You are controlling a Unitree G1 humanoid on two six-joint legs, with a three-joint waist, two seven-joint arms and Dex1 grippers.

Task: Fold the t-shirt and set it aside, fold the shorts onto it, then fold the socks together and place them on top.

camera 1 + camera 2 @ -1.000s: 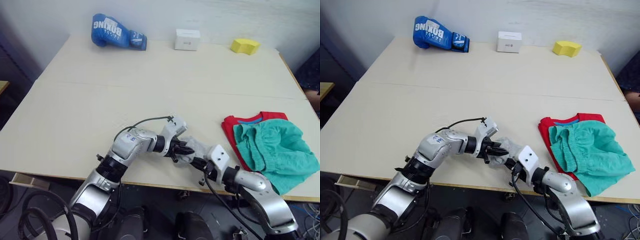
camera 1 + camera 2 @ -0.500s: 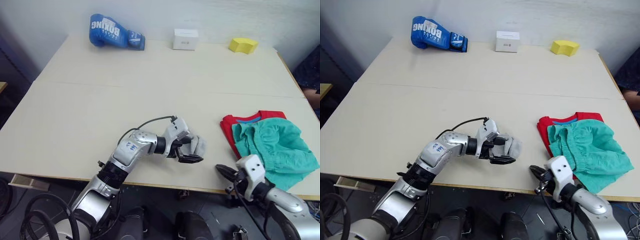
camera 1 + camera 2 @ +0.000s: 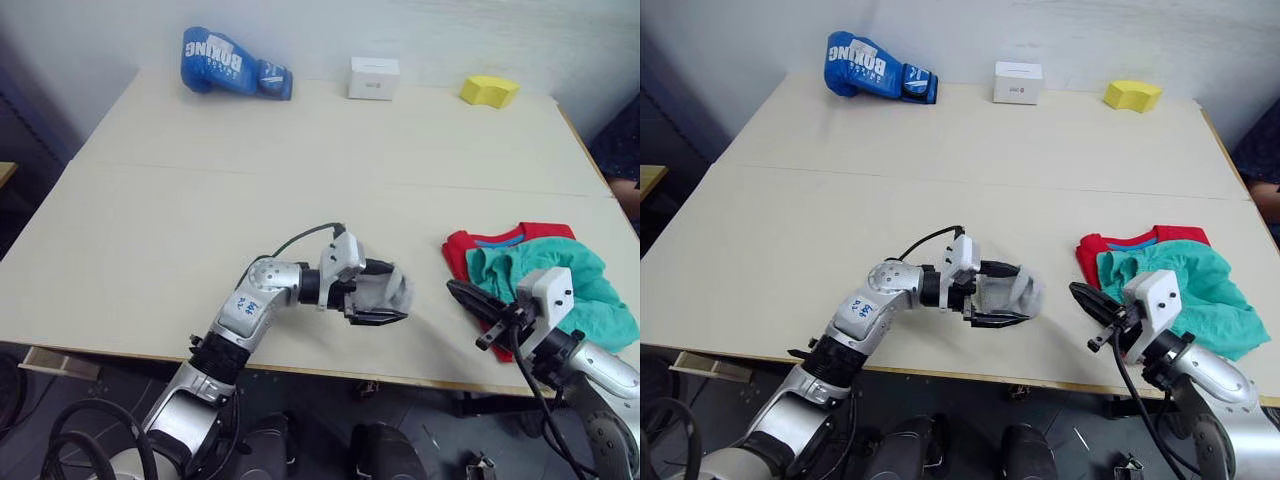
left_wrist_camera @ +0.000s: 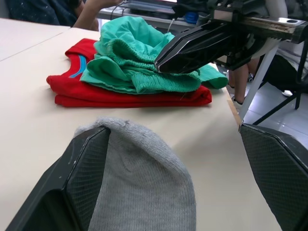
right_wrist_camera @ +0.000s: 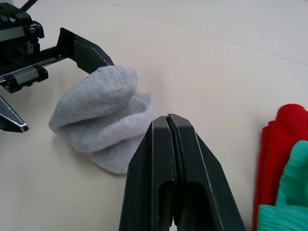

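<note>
i see a large cream-coloured table (image 3: 300, 150) with a flat matte top. a thin seam line runs across the top from side to side, parting a far section from a near section. the near edge shows a tan wooden lip. behind the table i see a plain pale wall (image 3: 420, 30), touching or just beside the far edge. along that far edge i see a blue boxing glove (image 3: 232, 64) at the left, a small white box (image 3: 374, 78) near the middle and a yellow block (image 3: 489, 91) to the right, well apart from one another. lighting is even and soft. under the near edge i see dark floor with black cables (image 3: 70, 430).
</note>
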